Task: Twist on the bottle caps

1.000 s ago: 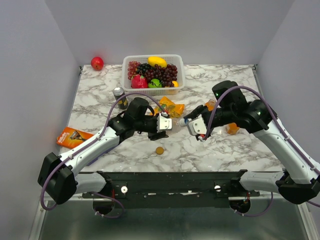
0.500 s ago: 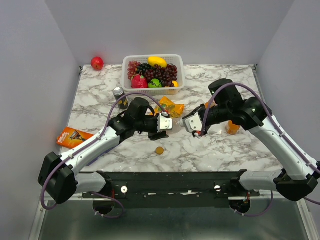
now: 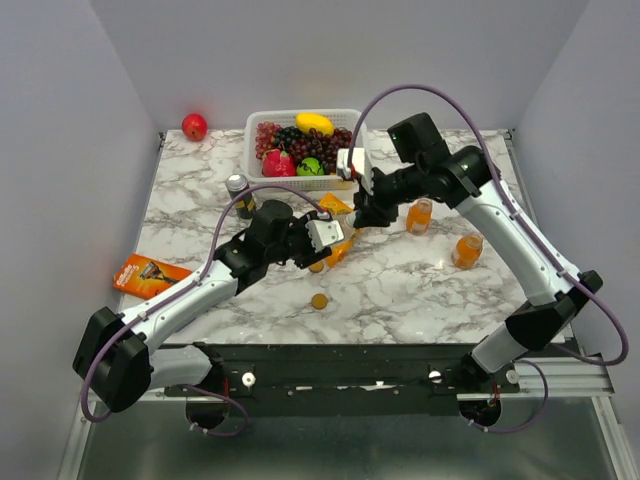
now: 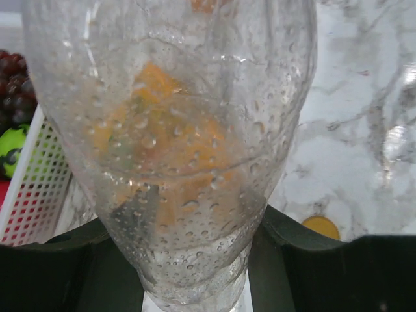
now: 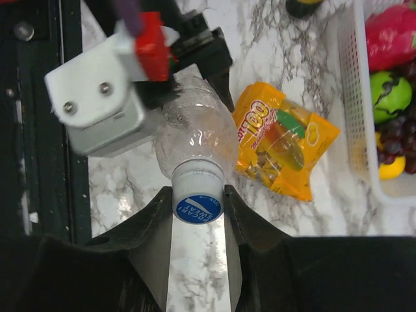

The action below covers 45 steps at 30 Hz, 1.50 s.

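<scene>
Clear bottle (image 5: pixel 195 140) gripped in left jaws above bench (image 3: pixel 430 290) centre; right jaws closed on its white cap (image 5: pixel 199 207). Orange cap (image 3: pixel 319 300) loose near front edge.

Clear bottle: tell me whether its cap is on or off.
On: the white cap sits on the neck of the clear bottle between the fingers of the right gripper. How tightly, cannot tell.

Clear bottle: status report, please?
Left end effector shut on clear bottle. Right end effector closed on white cap, on the bottle's neck. Snack packet beside, not blocking.
</scene>
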Available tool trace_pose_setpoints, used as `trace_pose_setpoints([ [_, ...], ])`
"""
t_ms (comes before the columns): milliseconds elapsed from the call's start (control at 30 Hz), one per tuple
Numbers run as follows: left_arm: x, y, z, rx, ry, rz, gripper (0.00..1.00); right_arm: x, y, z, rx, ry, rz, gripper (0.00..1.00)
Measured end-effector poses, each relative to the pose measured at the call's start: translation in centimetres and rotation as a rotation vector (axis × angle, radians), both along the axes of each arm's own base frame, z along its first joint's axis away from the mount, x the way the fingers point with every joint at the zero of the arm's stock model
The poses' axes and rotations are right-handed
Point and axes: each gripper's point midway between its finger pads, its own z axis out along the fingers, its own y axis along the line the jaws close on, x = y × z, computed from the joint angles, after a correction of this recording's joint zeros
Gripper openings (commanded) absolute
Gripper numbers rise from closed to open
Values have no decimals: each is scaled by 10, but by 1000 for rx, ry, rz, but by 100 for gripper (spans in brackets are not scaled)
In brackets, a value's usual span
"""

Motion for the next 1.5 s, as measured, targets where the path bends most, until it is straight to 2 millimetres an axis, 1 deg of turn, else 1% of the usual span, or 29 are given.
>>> trace_pose_setpoints([
  [133, 14, 11, -7, 36, -50, 112, 0, 15, 1, -13, 27, 225, -226, 0],
  [200, 19, 14, -6, 51, -78, 144, 0, 18, 0, -16, 50, 328, -310, 0],
  [267, 22, 15, -4, 58, -105, 165, 0, 21, -2, -17, 93, 471, -402, 0],
  [333, 26, 18, -4, 64, -122, 184, 0, 24, -3, -19, 125, 601, -462, 0],
  [400, 27, 20, -5, 72, -129, 195, 0, 27, -1, -22, 139, 692, -497, 0],
  [500, 26, 24, -11, 87, -127, 208, 0, 27, 3, -26, 140, 776, -525, 0],
  [533, 26, 25, -12, 89, -129, 211, 0, 27, 3, -27, 141, 795, -532, 2],
  [567, 26, 25, -12, 90, -131, 212, 0, 27, 4, -27, 142, 806, -536, 14],
  [600, 26, 26, -11, 90, -134, 212, 0, 26, 4, -26, 143, 813, -539, 29],
  [633, 26, 26, -11, 90, -136, 211, 0, 26, 4, -26, 145, 818, -539, 54],
  [667, 26, 25, -11, 88, -137, 211, 0, 26, 4, -25, 149, 823, -538, 63],
  [733, 28, 23, -6, 70, -146, 211, 0, 24, 4, -20, 164, 844, -521, 70],
  [800, 30, 17, 5, 24, -168, 207, 0, 28, 4, -9, 193, 823, -496, 72],
  [900, 25, 9, 14, -49, -141, 193, 0, 41, -2, 20, 264, 669, -431, 77],
  [967, 18, 3, 17, -99, -94, 168, 0, 44, -10, 35, 315, 545, -391, 81],
  [1033, 10, -5, 20, -154, -32, 139, 0, 35, -22, 42, 375, 431, -365, 83],
  [1100, 1, -14, 24, -213, 37, 114, 0, 17, -29, 46, 429, 348, -335, 83],
  [1133, -2, -18, 28, -241, 64, 102, 0, 11, -29, 45, 451, 328, -313, 83],
  [1167, -5, -21, 32, -264, 84, 93, 0, 3, -29, 57, 480, 290, -289, 83],
  [1233, -10, -30, 44, -317, 123, 65, 0, 4, -24, 69, 520, 240, -255, 83],
  [1300, -13, -36, 55, -354, 145, 44, 0, 11, -20, 69, 541, 221, -247, 83],
  [1367, -15, -41, 63, -382, 161, 21, 0, 17, -17, 61, 544, 232, -254, 82],
  [1433, -16, -45, 68, -396, 172, 7, 0, 23, -14, 55, 547, 252, -262, 81],
  [1500, -16, -45, 66, -400, 192, 10, 0, 27, -11, 53, 556, 268, -270, 80],
])
